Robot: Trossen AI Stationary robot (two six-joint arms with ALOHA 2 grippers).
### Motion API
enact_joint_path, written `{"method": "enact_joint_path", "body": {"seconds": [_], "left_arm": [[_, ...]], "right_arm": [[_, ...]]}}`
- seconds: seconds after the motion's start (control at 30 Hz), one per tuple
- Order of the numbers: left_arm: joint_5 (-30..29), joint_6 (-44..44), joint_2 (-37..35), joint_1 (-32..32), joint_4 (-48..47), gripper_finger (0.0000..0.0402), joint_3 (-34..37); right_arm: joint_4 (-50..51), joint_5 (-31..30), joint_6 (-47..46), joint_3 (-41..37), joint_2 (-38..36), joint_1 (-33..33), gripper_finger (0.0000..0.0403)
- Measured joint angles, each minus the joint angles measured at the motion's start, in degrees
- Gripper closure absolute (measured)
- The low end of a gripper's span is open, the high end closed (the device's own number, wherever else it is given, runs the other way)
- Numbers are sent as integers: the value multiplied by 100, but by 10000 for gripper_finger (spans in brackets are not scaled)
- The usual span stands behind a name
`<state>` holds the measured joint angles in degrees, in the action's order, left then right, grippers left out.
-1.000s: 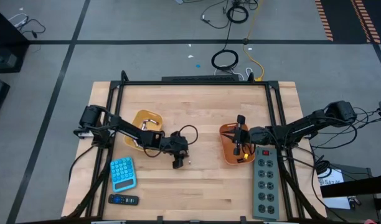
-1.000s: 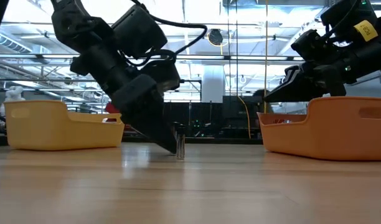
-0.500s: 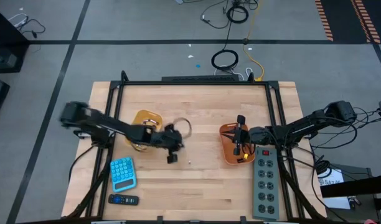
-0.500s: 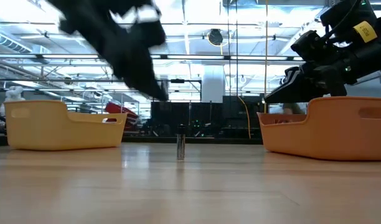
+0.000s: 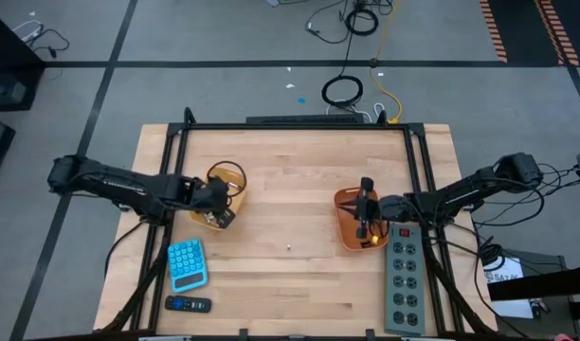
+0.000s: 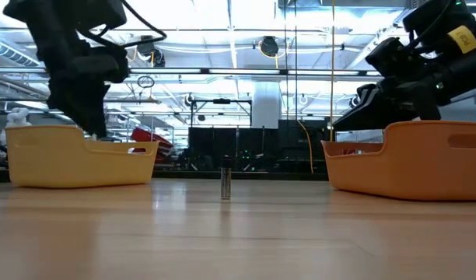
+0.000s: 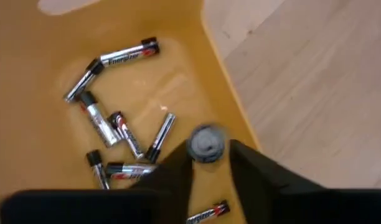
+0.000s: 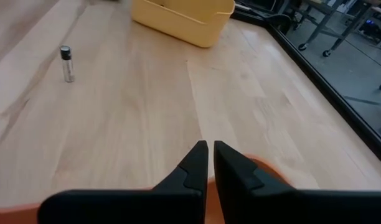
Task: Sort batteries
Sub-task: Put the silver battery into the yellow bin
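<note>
My left gripper (image 5: 220, 214) hangs over the yellow tray (image 5: 224, 182), opening to release a silvery battery (image 7: 206, 142). Several batteries (image 7: 109, 124), silver with black ends, lie on that tray's floor. One battery (image 5: 288, 248) stands upright on its end in the middle of the table; it also shows in the low view (image 6: 225, 183) and the right wrist view (image 8: 66, 62). My right gripper (image 5: 366, 203) waits over the orange tray (image 5: 350, 227), shut and empty (image 8: 208, 149). My left gripper is releasing the battery from between the two fingers (image 7: 178, 171). The wrist view shows only its round end (image 7: 206, 138), so it stands roughly along the fingers. The fingers point down from above. The battery is lifted clear above the yellow tray's floor, near one wall.
A blue calculator (image 5: 187, 262) and a black remote (image 5: 188, 304) lie near the table's left front corner. A grey power strip (image 5: 404, 282) lies beside the orange tray on the right. Bare wood stretches between the two trays around the standing battery.
My left gripper has risen from the table beside the upright battery and swung toward the table's left edge, ending over the yellow tray. The upright battery has stayed where it was.
</note>
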<state>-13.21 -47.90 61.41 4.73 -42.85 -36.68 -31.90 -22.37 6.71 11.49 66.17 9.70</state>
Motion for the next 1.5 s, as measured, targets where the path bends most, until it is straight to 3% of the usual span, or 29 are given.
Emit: {"method": "enact_joint_path", "body": {"seconds": [0.17,0.23,0.37,0.47,0.63,0.8,1.33,1.43,1.5], "left_arm": [[-95,72,28,-5,25,185,-118],[-267,234,28,-7,275,156,-251],[-408,1008,194,8,2147,138,-340],[-159,1740,835,125,3324,136,-350],[850,2682,2354,459,5281,135,-337],[962,3214,3492,771,6933,134,-337],[657,3490,4748,1003,7235,137,-671],[477,3574,4887,1003,7203,173,-729],[337,3828,4900,1003,7111,239,-803]], "right_arm": [[-46,0,-8,0,0,54,385],[-48,0,-8,0,0,54,385],[-75,-1,-8,0,0,54,385],[-89,-2,-8,0,-2,54,385],[-83,-2,-30,0,-2,54,385],[-7,-2,-105,0,-2,54,385],[42,-2,-203,0,-2,54,385],[39,-2,-203,0,-2,54,385],[35,-2,-203,0,-2,54,385]]}}
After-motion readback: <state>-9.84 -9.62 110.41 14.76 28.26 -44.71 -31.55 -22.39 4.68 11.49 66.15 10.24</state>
